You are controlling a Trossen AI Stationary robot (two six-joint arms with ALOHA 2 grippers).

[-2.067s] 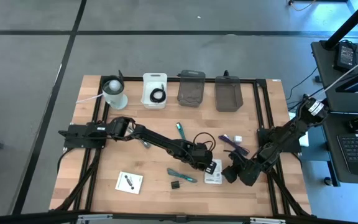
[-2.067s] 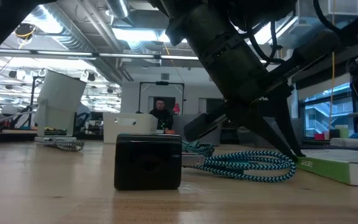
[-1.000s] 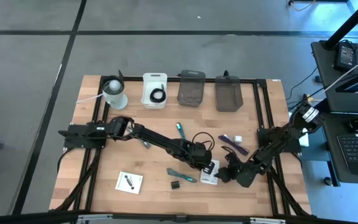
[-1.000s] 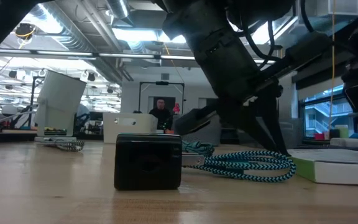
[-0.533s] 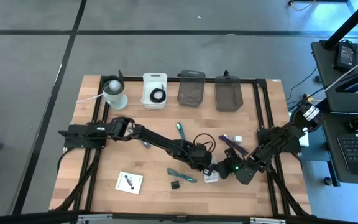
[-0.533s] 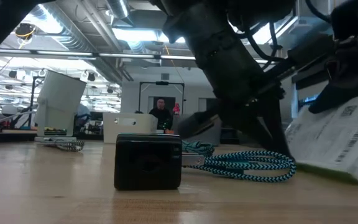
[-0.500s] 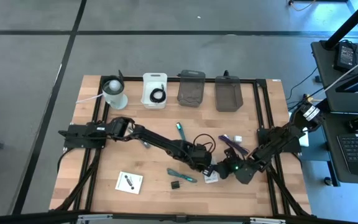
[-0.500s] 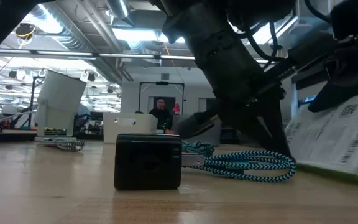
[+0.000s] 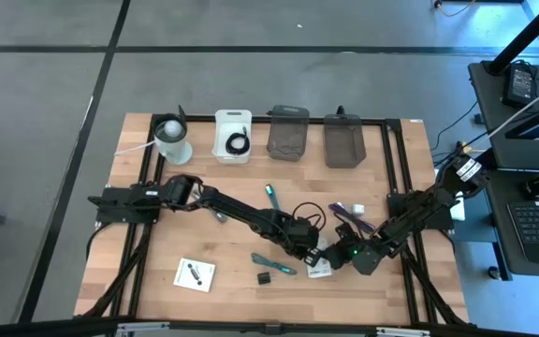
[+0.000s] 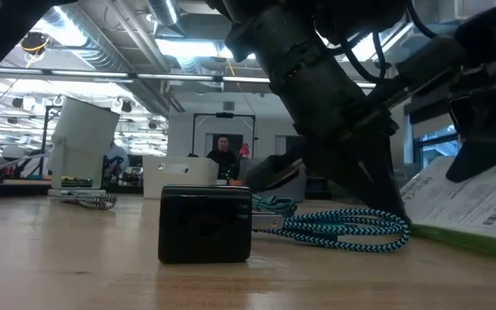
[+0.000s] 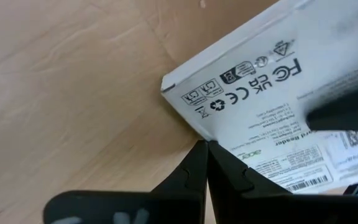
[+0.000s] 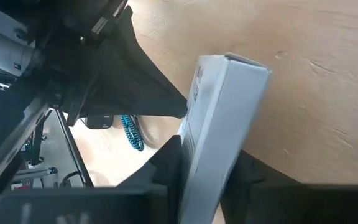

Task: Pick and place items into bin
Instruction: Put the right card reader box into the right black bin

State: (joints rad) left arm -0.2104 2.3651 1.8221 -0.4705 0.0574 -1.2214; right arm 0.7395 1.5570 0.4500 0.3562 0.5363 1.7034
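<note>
A white printed box (image 9: 321,266) stands tilted near the table's middle front, one edge on the wood. My right gripper (image 12: 207,171) is shut on it, reaching in from the right. My left gripper (image 11: 207,149) is shut, its tips at the box's lower edge from the left. Loose items lie around: a teal pen (image 9: 271,195), a purple strip (image 9: 354,221), a white cube (image 9: 358,208), a teal tie (image 9: 274,264), a black block (image 10: 205,222) and a white card (image 9: 195,273). My left gripper touches the box's edge (image 11: 194,127) with its shut fingertips (image 11: 197,155), slanting down from the table's left. That edge sits at the tabletop. My right gripper pinches the box between its two fingers, one on each broad face (image 12: 194,134), its narrow side between them. The fingers slant down from the table's right. The box is tipped up on its lower edge (image 10: 463,237), printed face toward the left.
Along the far edge stand a white cup (image 9: 172,139), a white bin (image 9: 233,137) holding a coiled black cable, and two grey bins (image 9: 288,133) (image 9: 344,140). A grey metal tool (image 9: 220,215) lies under the left arm. Bare wood shows at the near left.
The white box lay flat a second ago; its right side has now risen, so it stands tilted while the edge by my left gripper stays down. My right gripper has come in over the box from the right.
</note>
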